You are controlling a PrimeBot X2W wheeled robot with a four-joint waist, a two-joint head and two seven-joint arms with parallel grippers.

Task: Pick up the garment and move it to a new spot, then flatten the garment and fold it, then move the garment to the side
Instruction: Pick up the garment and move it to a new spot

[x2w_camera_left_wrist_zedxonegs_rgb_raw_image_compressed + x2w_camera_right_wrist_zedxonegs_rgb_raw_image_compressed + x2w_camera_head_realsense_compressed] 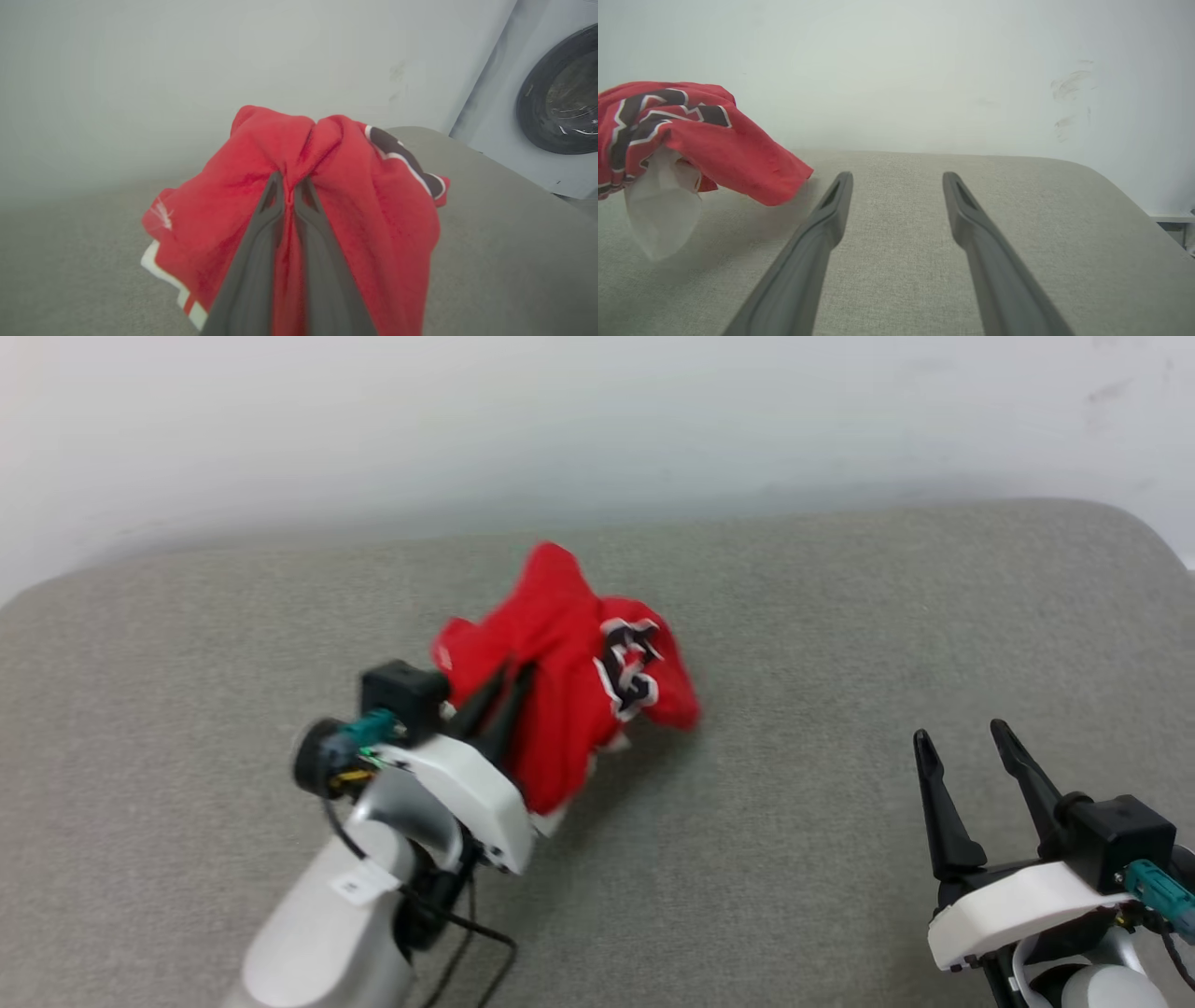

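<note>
One garment (560,709), two hands, one grey fabric surface (840,616). The left hand (516,672) is clamped on the red shirt's bunched middle, holding it over the surface's left-centre. Its long axis runs from a far peak back toward the robot, graphic (630,667) facing right (a white sleeve (663,210) droops underneath). The right hand (962,733) hovers well apart, fingers spread, gripping nothing.

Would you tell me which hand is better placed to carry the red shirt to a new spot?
Left. The left hand is already shut on the bunched garment; the right hand stands open and empty, well apart from it.
</note>
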